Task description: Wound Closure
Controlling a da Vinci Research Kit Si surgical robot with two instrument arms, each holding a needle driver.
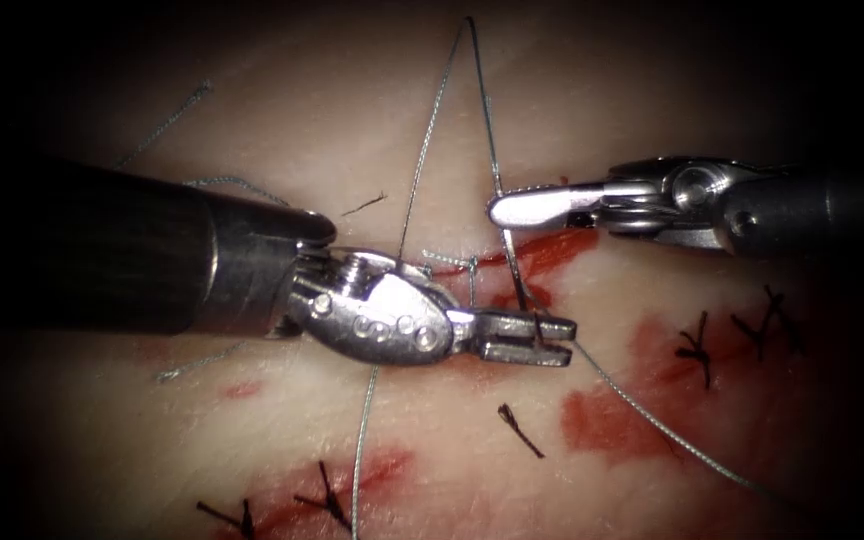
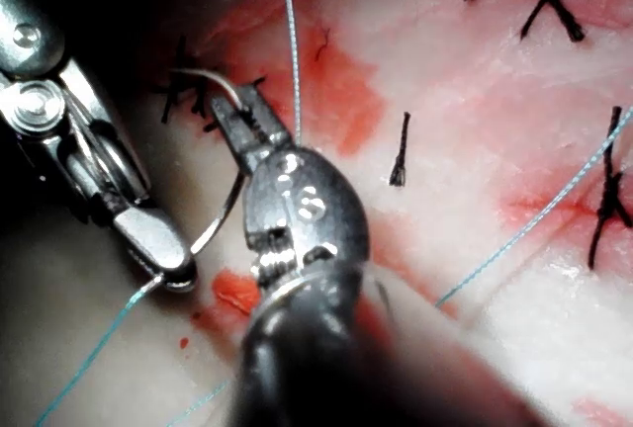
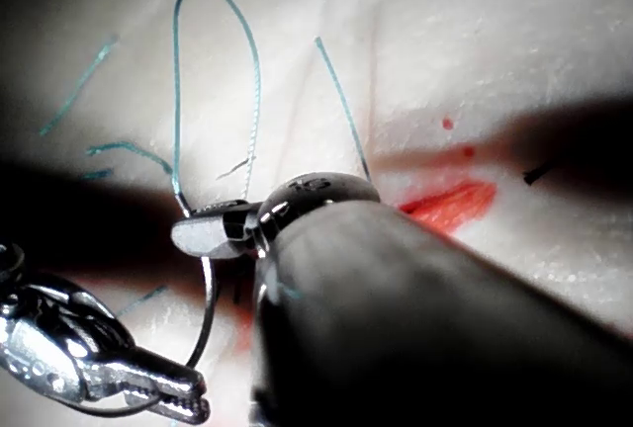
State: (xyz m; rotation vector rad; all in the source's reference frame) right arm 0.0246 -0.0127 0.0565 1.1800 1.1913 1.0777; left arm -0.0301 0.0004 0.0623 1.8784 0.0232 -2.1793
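Left pincer [image 1: 542, 338]: closed on the needle [image 1: 515, 265] near one end, over the cut [image 1: 542, 255].
Right pincer [image 1: 500, 208]: closed on the needle's back end, near the thread.
Needle: above the tissue [image 1: 432, 440]; whether its tip enters the tissue cannot be told.
Tissue: red fluid [image 1: 602, 420], dark stitches [image 1: 697, 345].

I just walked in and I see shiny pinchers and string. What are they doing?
Two robot tools are practising sewing up a cut in the tissue. The left tool grips the curved needle partway along its curve, toward the pointed end. The right tool pinches the needle's back end, where the thread joins it. The needle spans between them over the cut and does not seem to be in the tissue. Finished dark stitches sit nearby.
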